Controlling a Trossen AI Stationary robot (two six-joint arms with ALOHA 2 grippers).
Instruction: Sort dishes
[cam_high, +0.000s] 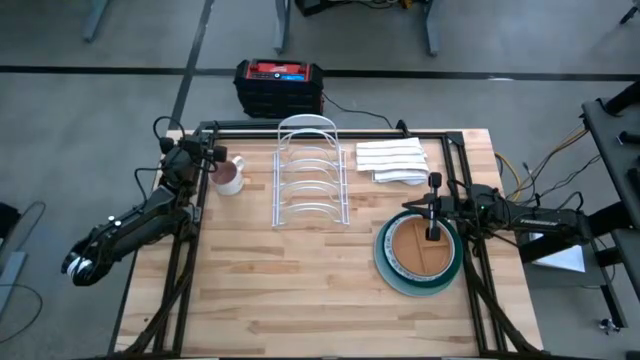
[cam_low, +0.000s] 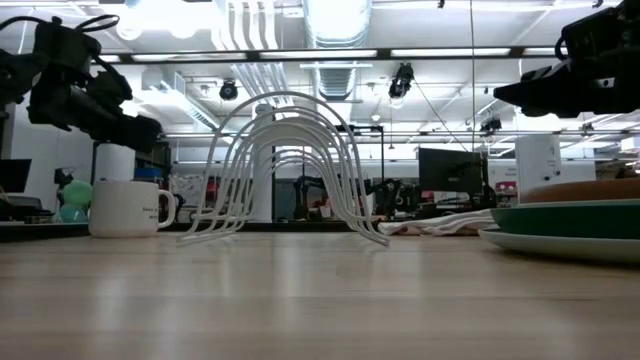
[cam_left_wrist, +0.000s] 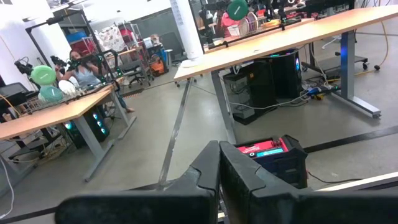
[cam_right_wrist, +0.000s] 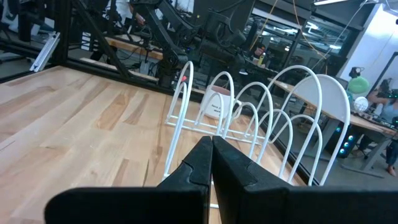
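The dishes stand in one stack at the table's right. A tan-brown plate (cam_high: 420, 250) lies on top, a white rim (cam_high: 392, 262) shows under it, a larger dark green plate comes next, and a pale grey-green plate lies at the bottom, resting on the wood. In the low view the tan plate (cam_low: 590, 189) sits above the green one (cam_low: 570, 218). My right gripper (cam_high: 415, 207) hovers shut over the stack's far edge, pointing level toward the white wire rack (cam_high: 310, 172). My left gripper (cam_high: 220, 156) waits shut at the far left corner, beside the mug (cam_high: 230, 177).
The wire dish rack (cam_right_wrist: 249, 109) stands empty at the table's middle. Folded white cloths (cam_high: 392, 160) lie at the far right. A black-and-red box (cam_left_wrist: 270, 155) sits on the floor past the far edge. Bare wood fills the table's near half.
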